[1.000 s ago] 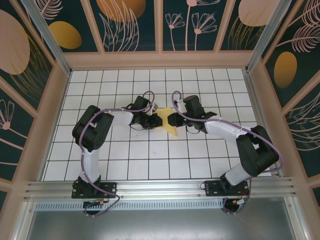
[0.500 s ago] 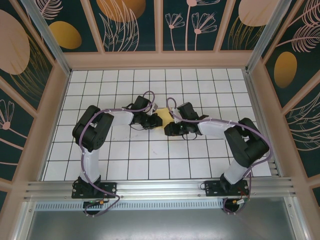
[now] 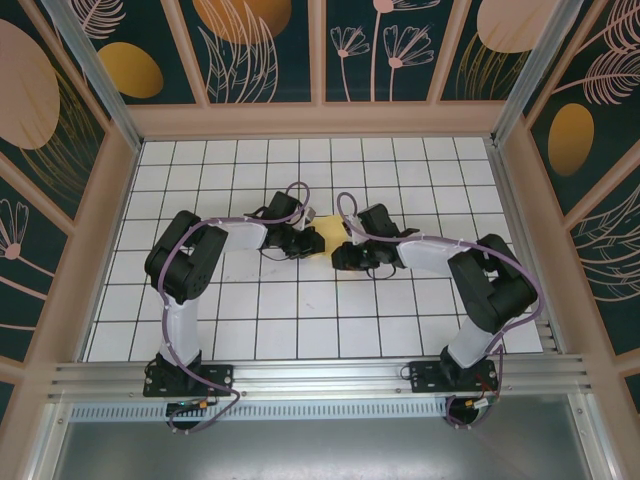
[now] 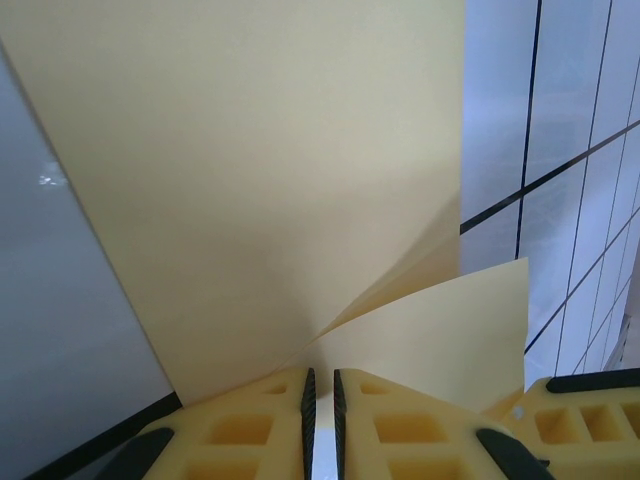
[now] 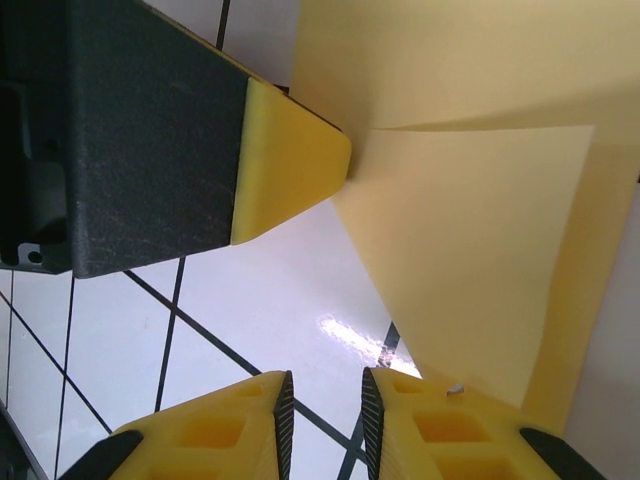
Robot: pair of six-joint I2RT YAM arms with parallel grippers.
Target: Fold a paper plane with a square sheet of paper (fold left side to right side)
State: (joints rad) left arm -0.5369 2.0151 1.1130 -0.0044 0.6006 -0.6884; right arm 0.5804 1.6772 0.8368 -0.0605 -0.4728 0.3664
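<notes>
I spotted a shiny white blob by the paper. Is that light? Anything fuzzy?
Right wrist view: glare on the glossy table beside the yellow paper; left wrist view: soft grey shade near the paper's fold; top view: even light, sharp grid.

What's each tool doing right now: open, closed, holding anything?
Left tool: slightly open, pressing on the paper without pinching it.
Right tool: slightly open, with nothing between its fingers; the paper lies just beside it.

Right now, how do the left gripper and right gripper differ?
The left gripper has its jaws almost shut, pressing on the yellow sheet of paper where a flap lifts; the right gripper has them slightly apart, bare table between. The left gripper rests on the sheet; the right gripper sits beside its corner. Both are low over the table.
</notes>
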